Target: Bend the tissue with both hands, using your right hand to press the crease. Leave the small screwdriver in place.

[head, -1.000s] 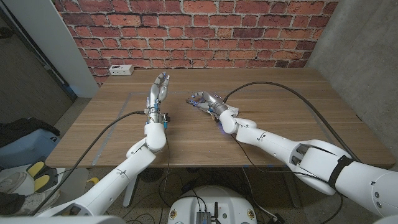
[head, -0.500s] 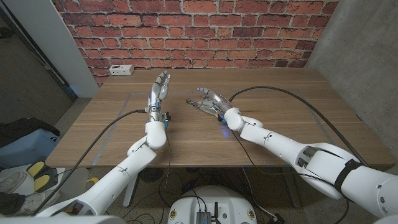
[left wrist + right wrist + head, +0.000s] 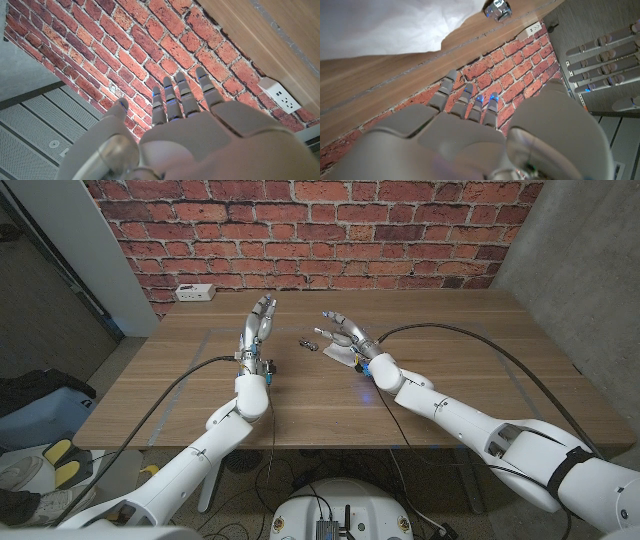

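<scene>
A white tissue [image 3: 339, 356] lies on the wooden table [image 3: 450, 370], partly under my right wrist; it is also in the right wrist view as a wide white sheet [image 3: 385, 25]. A small metal screwdriver [image 3: 308, 343] [image 3: 498, 7] lies just to the tissue's left. My right hand [image 3: 343, 332] [image 3: 470, 130] hovers above the tissue with fingers spread, holding nothing. My left hand [image 3: 258, 322] [image 3: 185, 117] stands raised to the left of the screwdriver, fingers straight and apart, holding nothing. Its fingers [image 3: 602, 50] also appear in the right wrist view.
A white power strip [image 3: 193, 292] [image 3: 278, 96] sits at the table's far left edge against the brick wall. Black cables [image 3: 470, 330] trail over the table from both arms.
My right hand has lifted off the tissue, drawn back to the right and opened its fingers, uncovering the tissue. The left hand has stayed where it was.
</scene>
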`<state>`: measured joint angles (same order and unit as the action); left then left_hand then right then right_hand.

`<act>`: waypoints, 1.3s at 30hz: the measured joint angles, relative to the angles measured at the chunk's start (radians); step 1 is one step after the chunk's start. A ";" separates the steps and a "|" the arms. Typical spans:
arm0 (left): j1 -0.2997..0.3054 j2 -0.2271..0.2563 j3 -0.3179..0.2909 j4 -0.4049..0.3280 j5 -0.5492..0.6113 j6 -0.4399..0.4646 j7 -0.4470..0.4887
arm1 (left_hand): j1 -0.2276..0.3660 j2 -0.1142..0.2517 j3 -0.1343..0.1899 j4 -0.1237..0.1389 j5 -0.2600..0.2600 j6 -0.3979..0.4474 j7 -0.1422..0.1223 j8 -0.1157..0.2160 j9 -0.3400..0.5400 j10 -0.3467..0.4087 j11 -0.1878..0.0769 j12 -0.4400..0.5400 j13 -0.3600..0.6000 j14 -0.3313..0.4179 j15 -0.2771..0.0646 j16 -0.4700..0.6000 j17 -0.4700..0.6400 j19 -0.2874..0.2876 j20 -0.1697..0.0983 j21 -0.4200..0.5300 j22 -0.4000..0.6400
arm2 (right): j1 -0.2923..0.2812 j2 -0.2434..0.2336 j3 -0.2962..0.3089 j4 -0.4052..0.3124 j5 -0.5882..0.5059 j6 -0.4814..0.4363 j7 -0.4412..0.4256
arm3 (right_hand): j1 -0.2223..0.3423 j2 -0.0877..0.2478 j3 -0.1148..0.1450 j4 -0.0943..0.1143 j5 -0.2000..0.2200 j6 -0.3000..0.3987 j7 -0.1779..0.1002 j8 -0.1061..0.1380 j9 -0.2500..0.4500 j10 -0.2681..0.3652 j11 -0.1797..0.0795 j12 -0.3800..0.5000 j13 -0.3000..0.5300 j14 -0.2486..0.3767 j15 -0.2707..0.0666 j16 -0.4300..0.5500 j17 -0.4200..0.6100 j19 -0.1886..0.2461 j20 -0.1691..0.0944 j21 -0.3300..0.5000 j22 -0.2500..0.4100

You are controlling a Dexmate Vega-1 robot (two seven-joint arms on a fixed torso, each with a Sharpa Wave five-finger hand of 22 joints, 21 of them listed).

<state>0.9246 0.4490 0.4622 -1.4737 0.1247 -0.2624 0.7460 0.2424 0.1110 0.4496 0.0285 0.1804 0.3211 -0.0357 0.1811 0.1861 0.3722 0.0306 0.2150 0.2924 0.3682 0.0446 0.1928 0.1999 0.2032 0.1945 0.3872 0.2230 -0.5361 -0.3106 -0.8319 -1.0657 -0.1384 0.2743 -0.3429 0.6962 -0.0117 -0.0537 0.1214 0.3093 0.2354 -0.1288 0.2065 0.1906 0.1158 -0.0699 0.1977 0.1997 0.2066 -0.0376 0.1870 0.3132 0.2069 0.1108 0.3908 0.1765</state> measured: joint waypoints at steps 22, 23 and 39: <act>0.011 -0.023 0.021 -0.070 0.035 0.252 0.040 | 0.048 0.019 0.067 -0.067 0.012 0.100 0.023 0.038 0.000 0.028 -0.013 0.016 -0.008 -0.003 0.003 0.000 -0.014 -0.005 0.006 -0.008 -0.005 | -0.173 -0.114 0.051 -0.340 -0.271 -0.329 -0.259 | 0.253 0.141 0.190 -0.198 -0.038 0.487 0.099 0.080 0.000 0.437 0.045 0.106 0.028 0.305 -0.013 0.113 -0.033 0.237 -0.036 0.024 0.008; 0.011 -0.020 0.023 -0.075 0.035 0.265 0.038 | 0.052 0.022 0.074 -0.073 0.016 0.126 0.025 0.044 0.000 0.044 -0.017 0.022 -0.010 0.001 -0.001 0.000 -0.014 -0.005 0.006 -0.008 -0.008 | -0.181 -0.121 0.052 -0.359 -0.278 -0.357 -0.258 | 0.241 0.139 0.190 -0.193 -0.043 0.476 0.100 0.073 0.000 0.430 0.050 0.102 0.031 0.296 -0.011 0.110 -0.030 0.237 -0.036 0.024 0.008; -0.116 0.110 0.130 -0.038 0.076 0.288 -0.137 | 0.062 -0.004 0.103 -0.136 0.011 0.243 -0.004 0.037 -0.005 0.070 -0.070 0.013 -0.050 -0.097 -0.050 -0.016 -0.017 -0.119 -0.024 -0.053 -0.009 | -0.263 -0.208 0.061 -0.568 -0.336 -0.659 -0.149 | 0.147 0.100 0.167 -0.167 -0.066 0.403 0.098 0.020 0.003 0.338 0.044 0.064 0.045 0.209 -0.007 0.077 -0.004 0.172 -0.021 -0.011 0.008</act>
<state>0.8086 0.5591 0.5918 -1.5121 0.2012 0.0256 0.6087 0.3047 0.1073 0.5525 -0.1077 0.1913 0.5643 -0.0394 0.2177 0.1812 0.4420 -0.0394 0.2276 0.2425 0.2709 -0.0056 0.1771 0.1826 0.0841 0.1703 0.3343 0.2137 -0.7992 -0.5188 -0.7706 -1.6337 -0.4742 -0.3846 -0.4924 0.8429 0.0886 0.1132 -0.0453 0.2437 0.6379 -0.0310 0.2265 0.1934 0.4543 -0.0255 0.2620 0.2444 0.4153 -0.0450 0.2638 0.3090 0.3792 0.0896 0.3795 0.1840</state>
